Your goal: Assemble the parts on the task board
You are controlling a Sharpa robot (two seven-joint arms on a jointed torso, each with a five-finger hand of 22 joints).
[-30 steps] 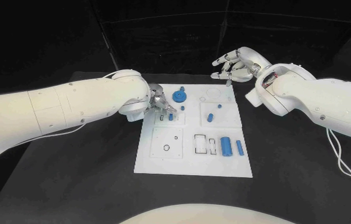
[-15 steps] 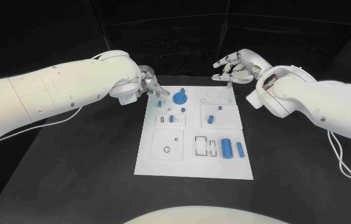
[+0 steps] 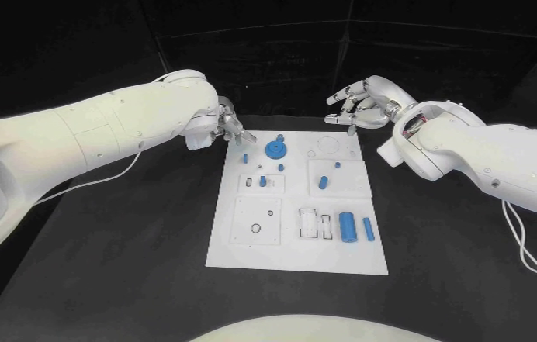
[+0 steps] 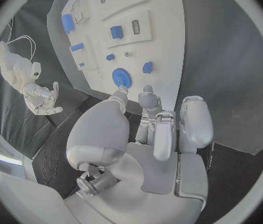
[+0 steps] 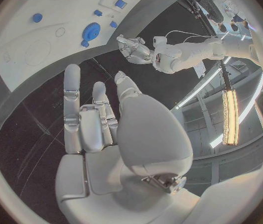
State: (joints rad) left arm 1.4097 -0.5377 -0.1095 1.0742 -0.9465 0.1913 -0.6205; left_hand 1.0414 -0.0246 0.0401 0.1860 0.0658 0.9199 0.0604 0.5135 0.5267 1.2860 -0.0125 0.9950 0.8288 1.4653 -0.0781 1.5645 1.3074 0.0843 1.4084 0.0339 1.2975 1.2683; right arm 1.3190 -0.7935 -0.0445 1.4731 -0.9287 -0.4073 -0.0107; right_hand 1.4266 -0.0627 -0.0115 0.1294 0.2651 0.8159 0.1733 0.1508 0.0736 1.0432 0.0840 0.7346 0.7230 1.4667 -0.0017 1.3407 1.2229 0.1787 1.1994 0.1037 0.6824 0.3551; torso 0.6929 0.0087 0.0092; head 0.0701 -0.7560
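Left robot hand (image 3: 230, 130) hovers empty, fingers nearly closed, beside the white board (image 3: 298, 237); right robot hand (image 3: 360, 103) hangs spread and empty behind it

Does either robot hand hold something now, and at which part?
Nothing is held. The left robot hand and the right robot hand are both empty, off the task board.

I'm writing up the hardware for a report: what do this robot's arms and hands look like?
Both arms are bulky, smooth white shells with rounded joints and small dark screw dots. A thin white cable loops off the left arm, another off the right arm. The left hand and right hand are silver metal, with segmented fingers capped by pale rounded tips and a broad smooth palm cover.
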